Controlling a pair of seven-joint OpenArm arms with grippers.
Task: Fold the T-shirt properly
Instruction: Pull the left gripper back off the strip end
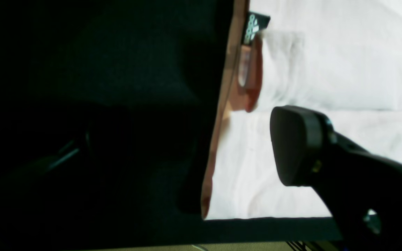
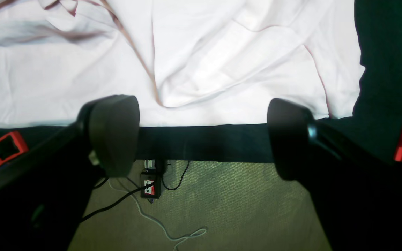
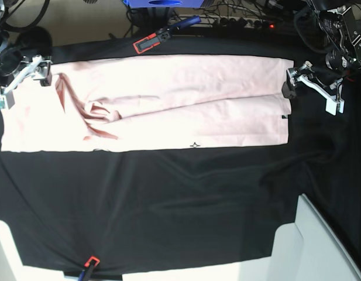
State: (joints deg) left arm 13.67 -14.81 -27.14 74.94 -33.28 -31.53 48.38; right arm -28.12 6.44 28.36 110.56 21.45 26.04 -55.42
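Both hands hang wide open and empty, the left hand [image 3: 287, 88] and the right hand [image 2: 202, 137] at opposite ends of the long folded pale pink cotton T-shirt [image 3: 168, 102], its print hidden.

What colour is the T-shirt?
Pale pink; the T-shirt shows best in the base view.

One pale pink T-shirt [image 3: 168, 99] is lying on one counter [image 3: 168, 205] draped in one black cloth [image 3: 186, 193]. Two tools are showing: the left tool [image 3: 287, 82] and the right tool [image 3: 44, 71], each standing with two black fingers spread apart. Two red clamps are showing in the base view, one [image 3: 147, 43] sitting at the far edge and one [image 3: 90, 262] at the near edge. One black label [image 1: 255, 26] is showing at the hem.
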